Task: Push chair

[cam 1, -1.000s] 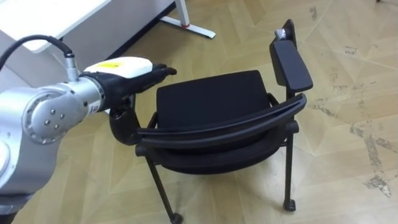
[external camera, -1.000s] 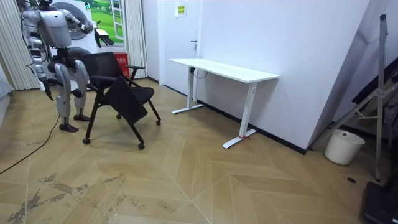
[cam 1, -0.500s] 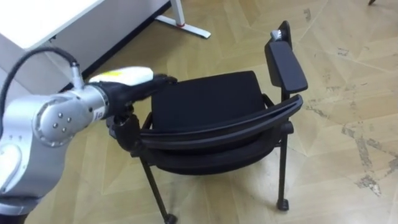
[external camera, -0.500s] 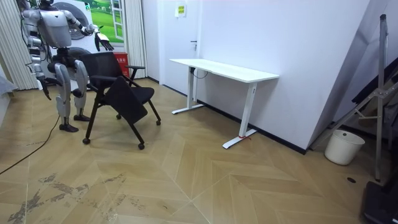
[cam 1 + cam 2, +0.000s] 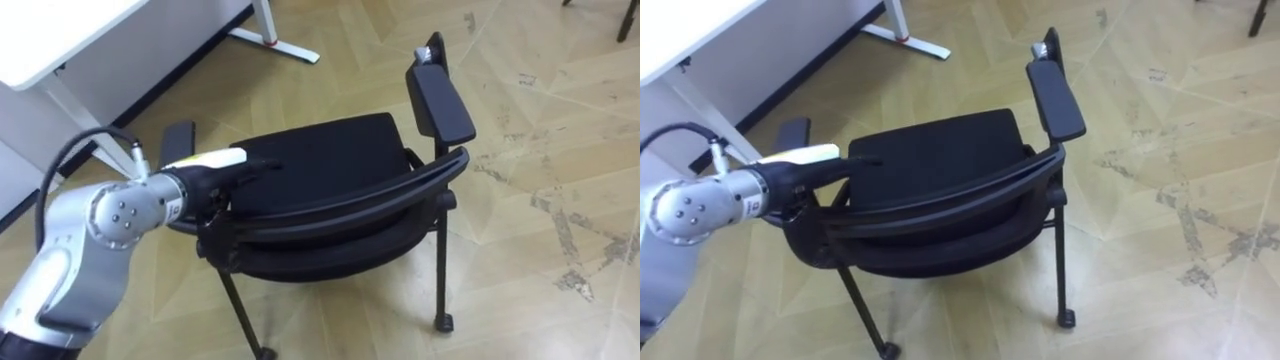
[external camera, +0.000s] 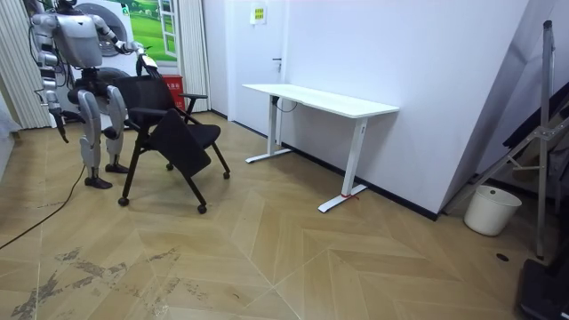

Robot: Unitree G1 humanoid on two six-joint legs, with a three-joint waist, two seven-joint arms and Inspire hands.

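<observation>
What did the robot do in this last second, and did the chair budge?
Its left hand came down from above the seat's edge toward the back rail of the chair, fingers straight, gripping nothing. In the room view the chair stands where it was, and the right hand hangs at the robot's side as before.

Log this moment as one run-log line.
task: push chair | left hand: open, over chair's left side | right hand: down at side | white desk: ahead-left, apart from chair
</observation>
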